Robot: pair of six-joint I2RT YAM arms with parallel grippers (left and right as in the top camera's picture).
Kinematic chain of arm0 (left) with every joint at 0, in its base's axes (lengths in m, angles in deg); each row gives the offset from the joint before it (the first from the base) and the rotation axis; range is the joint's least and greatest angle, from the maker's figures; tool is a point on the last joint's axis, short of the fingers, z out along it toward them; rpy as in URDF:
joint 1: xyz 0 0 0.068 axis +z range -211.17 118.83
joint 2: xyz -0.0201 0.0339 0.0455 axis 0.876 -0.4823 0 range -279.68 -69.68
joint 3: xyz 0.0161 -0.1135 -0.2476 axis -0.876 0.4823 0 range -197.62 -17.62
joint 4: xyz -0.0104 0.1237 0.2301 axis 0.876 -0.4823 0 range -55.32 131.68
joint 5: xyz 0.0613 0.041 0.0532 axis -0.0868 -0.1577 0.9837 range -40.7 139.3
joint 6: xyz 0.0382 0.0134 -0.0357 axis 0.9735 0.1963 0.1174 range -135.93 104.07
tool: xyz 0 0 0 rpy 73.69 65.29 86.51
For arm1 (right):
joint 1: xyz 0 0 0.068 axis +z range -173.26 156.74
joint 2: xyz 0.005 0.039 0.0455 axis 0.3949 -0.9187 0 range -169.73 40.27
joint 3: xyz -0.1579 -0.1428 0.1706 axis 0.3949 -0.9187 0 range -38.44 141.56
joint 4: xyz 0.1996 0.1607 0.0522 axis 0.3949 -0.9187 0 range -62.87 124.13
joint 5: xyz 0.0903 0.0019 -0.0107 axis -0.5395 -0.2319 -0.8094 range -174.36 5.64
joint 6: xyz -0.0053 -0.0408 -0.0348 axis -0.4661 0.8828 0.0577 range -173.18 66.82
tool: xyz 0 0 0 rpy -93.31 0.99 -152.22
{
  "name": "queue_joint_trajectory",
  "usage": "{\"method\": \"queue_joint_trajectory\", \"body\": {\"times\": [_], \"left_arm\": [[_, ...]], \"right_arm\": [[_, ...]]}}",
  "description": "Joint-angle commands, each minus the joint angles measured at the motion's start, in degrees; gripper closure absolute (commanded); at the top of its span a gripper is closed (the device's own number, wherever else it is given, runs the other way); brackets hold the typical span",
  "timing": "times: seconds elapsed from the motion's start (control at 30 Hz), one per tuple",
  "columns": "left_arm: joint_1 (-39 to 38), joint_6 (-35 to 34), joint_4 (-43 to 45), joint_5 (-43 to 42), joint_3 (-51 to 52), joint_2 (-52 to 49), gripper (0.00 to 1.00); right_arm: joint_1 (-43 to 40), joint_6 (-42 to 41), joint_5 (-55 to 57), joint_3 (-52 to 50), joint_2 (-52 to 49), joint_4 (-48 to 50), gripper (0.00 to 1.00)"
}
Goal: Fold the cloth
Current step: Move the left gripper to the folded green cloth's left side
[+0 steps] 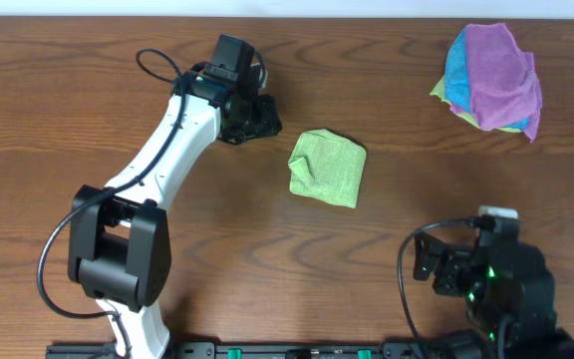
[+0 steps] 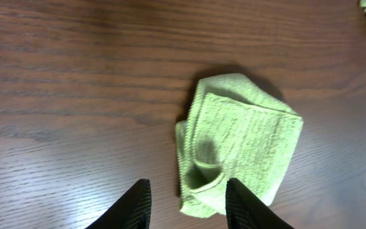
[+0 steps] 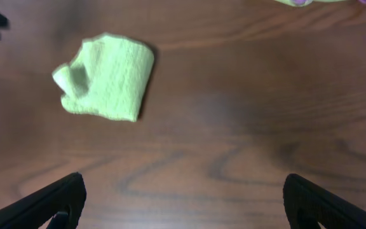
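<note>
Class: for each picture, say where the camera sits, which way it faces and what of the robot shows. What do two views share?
Overhead: above the table, looking straight down; the left arm and the right arm show.
Left wrist: on the left arm, looking down at the green cloth; the open left gripper shows.
Right wrist: on the right arm, facing across the table; the wide-open right gripper shows.
Shared: both wrist views show the green cloth, lying free.
</note>
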Motion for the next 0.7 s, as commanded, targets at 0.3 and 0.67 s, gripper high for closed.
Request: {"method": "queue_joint_trajectory", "body": {"times": [0.3,0.67], "left_arm": [[-3.9,-15.8,0.2,1.2,-0.5,1.7,0.64],[-4.6,-19.6,-0.1,1.8,10.3,2.6,0.61]], "right_arm": [[-0.7,-11.2,13.6,-11.8,2.1,5.6,0.01],[-0.7,-11.3,15.3,-11.8,2.1,5.9,0.01]]}}
